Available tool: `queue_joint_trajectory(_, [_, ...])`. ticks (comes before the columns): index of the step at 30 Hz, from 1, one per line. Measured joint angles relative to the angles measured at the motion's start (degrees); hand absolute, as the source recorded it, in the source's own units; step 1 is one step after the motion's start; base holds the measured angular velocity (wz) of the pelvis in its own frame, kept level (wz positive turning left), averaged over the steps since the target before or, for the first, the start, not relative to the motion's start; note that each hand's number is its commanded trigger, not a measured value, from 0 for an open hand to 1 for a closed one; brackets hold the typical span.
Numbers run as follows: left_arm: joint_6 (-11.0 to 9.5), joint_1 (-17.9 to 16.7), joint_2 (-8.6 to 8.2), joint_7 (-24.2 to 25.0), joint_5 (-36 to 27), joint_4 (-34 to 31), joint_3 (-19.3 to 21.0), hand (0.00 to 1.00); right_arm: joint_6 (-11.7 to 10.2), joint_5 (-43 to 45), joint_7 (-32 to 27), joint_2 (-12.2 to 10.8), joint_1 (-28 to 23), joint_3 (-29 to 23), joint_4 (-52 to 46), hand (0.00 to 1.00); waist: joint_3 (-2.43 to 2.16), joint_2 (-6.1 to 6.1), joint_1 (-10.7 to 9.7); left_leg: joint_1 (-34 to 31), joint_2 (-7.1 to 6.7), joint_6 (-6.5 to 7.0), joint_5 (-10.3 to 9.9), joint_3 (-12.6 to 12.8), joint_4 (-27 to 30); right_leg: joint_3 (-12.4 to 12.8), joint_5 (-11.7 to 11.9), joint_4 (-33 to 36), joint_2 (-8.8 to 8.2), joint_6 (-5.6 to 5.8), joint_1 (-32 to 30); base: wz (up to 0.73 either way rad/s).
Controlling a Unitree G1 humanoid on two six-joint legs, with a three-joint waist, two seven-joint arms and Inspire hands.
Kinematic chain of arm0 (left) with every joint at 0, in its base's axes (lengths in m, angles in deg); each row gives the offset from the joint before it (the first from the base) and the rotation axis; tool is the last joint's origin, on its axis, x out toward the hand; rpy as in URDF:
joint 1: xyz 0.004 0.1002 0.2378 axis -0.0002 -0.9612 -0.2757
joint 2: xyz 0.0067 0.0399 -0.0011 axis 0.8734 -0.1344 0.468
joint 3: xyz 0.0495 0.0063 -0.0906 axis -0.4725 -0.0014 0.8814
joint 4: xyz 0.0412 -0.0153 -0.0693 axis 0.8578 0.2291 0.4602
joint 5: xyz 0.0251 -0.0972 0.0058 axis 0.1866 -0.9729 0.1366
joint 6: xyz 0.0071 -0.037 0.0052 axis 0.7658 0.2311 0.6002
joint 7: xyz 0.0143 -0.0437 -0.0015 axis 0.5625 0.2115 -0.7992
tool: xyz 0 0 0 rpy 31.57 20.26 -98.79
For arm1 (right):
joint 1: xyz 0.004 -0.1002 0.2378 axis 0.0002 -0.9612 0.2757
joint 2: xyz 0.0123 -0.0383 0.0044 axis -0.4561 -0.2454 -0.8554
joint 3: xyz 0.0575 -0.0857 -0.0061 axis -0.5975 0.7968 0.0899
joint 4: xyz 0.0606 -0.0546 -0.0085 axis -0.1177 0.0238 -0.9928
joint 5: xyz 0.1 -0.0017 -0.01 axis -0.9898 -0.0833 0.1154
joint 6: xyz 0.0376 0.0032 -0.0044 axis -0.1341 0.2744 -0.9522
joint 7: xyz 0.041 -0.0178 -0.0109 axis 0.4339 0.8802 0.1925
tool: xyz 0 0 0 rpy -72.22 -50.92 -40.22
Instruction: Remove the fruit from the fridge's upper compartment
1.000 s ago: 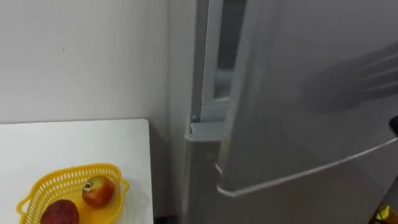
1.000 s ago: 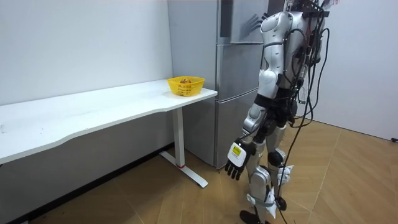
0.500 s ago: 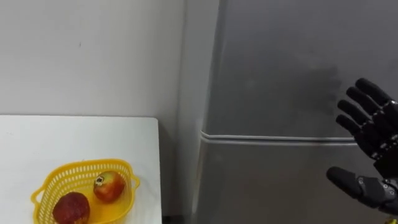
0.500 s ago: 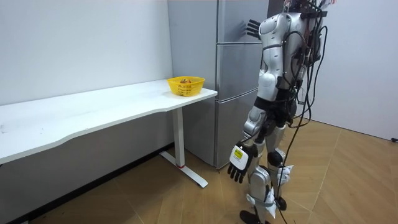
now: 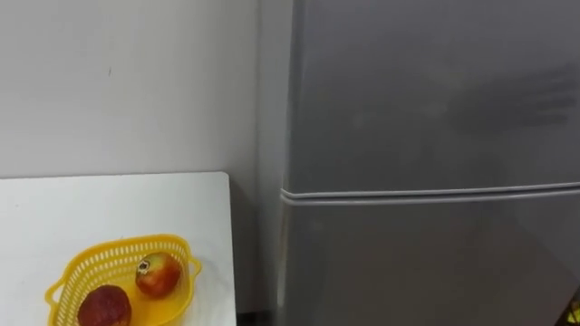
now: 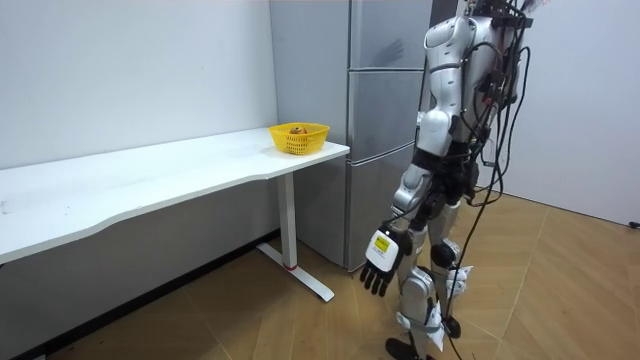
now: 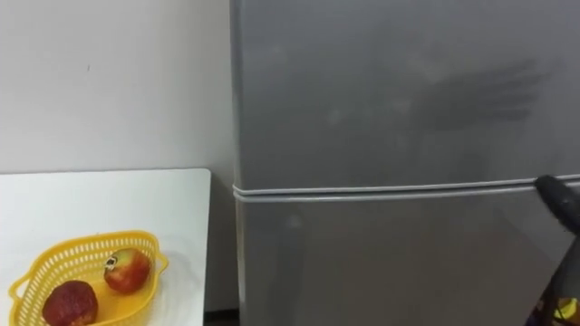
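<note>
Left eye view: the fridge (image 5: 412,258) is closed up, and its upper door (image 5: 426,100) sits flush down to the seam with the lower one. Just left of the fridge is a white table (image 5: 109,204) with a yellow basket (image 5: 123,243) on it. The basket holds an apple (image 5: 157,274) and a darker red fruit (image 5: 102,306), side by side.

Room view: the robot stands right at the fridge, facing it. Its left hand (image 6: 380,262) hangs low beside its leg, well below the fridge's seam, with loose, spread fingers and nothing in them. The tag on the back of that hand is too small to read. The basket is on the table end nearest the fridge.

Right eye view: one dark bit of the right hand (image 7: 560,201) pokes in at the fridge's seam, far right. I can't tell how open that hand is, or whether it touches the door.
</note>
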Motion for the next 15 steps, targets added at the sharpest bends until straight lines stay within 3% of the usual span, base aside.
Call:
queue_joint_trajectory(2, [0.7,-0.1,-0.09,-0.2,-0.1,-0.4,0.0,0.0,0.0,7.3,-8.7,-0.8,0.0,-1.5,1.9,0.0,0.07,0.07,0.0,0.0,-0.04,-0.01,0.0,-0.2,-0.2,-0.1,0.0,-0.4,0.05,0.1,-0.1,0.05])
queue_joint_trajectory(8, [2.6,0.0,-0.64,-2.5,0.0,-3.0,-0.7,0.0,0.1,18.0,-23.3,-1.5,0.0,-2.0,6.8,0.0,-0.07,0.55,0.2,0.1,-0.08,-0.02,0.0,-0.2,-0.2,0.1,-0.1,-0.5,0.09,0.16,0.1,0.0])
queue_joint_trajectory(15, [3.7,0.6,-1.68,-3.6,-0.1,-3.5,-1.3,0.0,0.1,24.4,-28.5,-6.5,-2.0,0.3,14.0,0.0,0.02,0.28,0.5,0.2,-0.05,-0.01,0.0,0.2,-0.2,0.2,-0.1,-0.4,0.04,0.16,0.1,-0.01])
